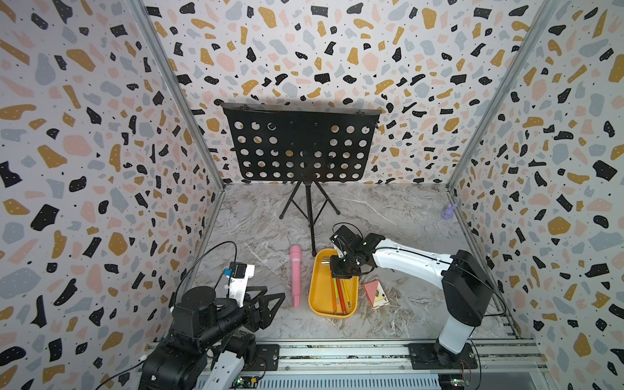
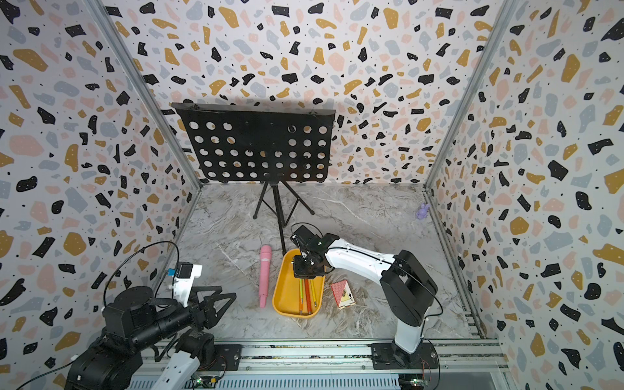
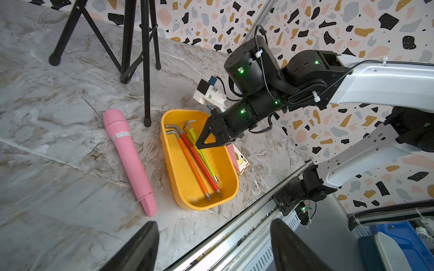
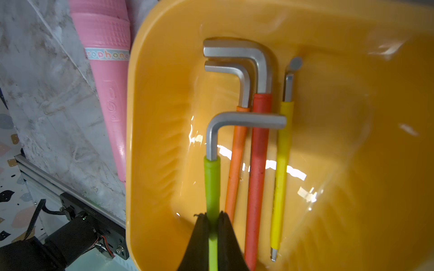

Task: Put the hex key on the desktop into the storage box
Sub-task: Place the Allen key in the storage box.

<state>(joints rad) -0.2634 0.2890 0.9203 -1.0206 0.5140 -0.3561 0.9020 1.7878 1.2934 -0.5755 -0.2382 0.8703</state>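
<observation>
There were four L-shaped steel hex keys in coloured sleeves. The right claw (image 4: 212, 218) clenched the green hex key (image 4: 212, 183) over the shallow yellow plastic storage box (image 4: 131, 117) on the marble surface (image 1: 388, 219). The orange key (image 4: 237, 164), red key (image 4: 258, 164) and yellow key (image 4: 281, 176) lay inside it. The left claw (image 3: 213, 225) stood released, empty.

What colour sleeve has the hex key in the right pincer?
Green sleeve; right wrist view shows it best.

pink microphone (image 1: 296, 275) beside storage box (image 1: 318, 291), card box (image 1: 375, 293) opposite; stand leg (image 1: 311, 233) behind
</observation>
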